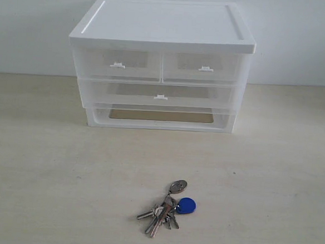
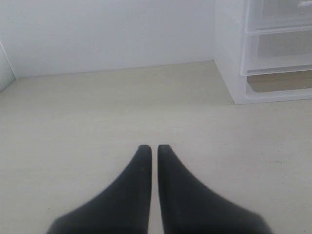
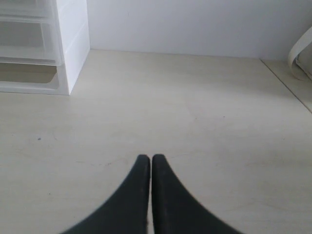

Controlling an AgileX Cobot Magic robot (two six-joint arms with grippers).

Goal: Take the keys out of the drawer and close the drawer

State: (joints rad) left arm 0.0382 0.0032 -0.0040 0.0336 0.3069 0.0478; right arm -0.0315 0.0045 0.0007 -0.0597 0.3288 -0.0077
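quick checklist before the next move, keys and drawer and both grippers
1. Keys out of the drawer: ok. The keys lie on the table in front of the unit.
2. Drawer closed: ok. The drawer looks flush with its left-hand twin.
3. Left gripper empty: ok. The left gripper has its jaws together with nothing between them.
4. Right gripper empty: ok. The right gripper is the same.
5. Grippers clear of the unit: ok. Both are over bare table, with the unit off to the side.
6. Nothing else left in the drawer: cannot tell through the translucent front.
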